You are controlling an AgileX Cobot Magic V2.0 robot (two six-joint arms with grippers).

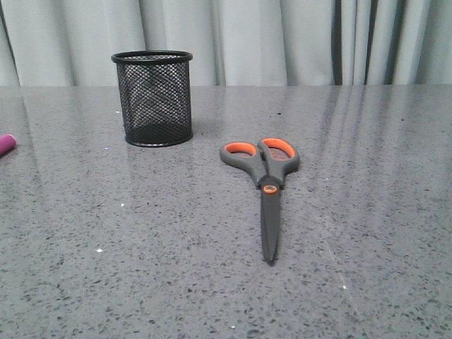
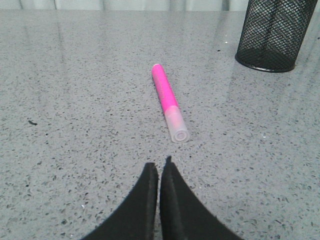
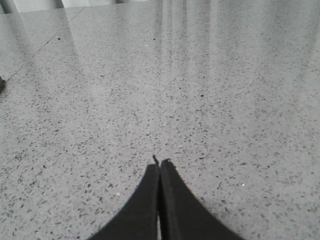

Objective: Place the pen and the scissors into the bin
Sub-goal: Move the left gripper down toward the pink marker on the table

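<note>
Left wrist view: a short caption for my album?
Closed gripper facing a pink pen lying on the table, mesh cup beyond.

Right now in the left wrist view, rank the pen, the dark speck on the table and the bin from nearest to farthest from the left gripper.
1. Pen: straight ahead of the shut left gripper, lying flat.
2. Dark speck: off to one side on the table.
3. Bin: farthest, standing beyond the pen.
</note>
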